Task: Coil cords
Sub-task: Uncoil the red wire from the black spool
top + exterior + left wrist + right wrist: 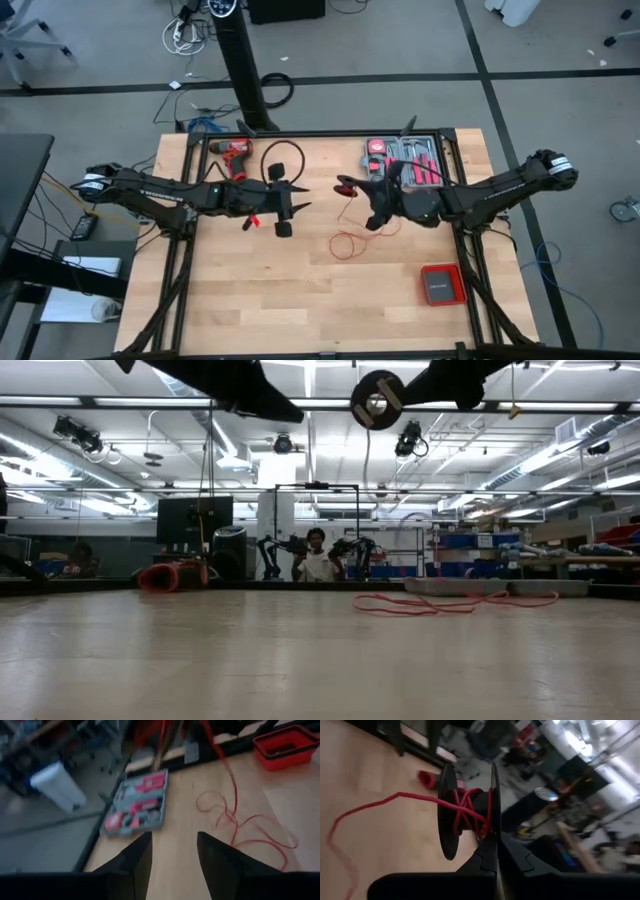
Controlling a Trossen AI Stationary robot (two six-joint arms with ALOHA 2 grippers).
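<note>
right wrist view: black spool (465, 812), few turns of red cord (400, 797) wound on, flange pinched edge-on in right gripper (492, 851). rest of cord lies in loose loops on table (320, 300) just below spool. no readable writing. high view: left gripper (172, 857) left of spool, fingers apart, empty. toolkit (405, 158) behind spool, drill (232, 152) far left, red tray (441, 284) nearer front.

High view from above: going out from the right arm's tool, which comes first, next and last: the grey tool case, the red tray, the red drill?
1. Grey tool case, just behind the right tool, at the table's back edge.
2. Red tray, toward the front right corner.
3. Red drill, farthest, at the back on the left arm's side.
</note>
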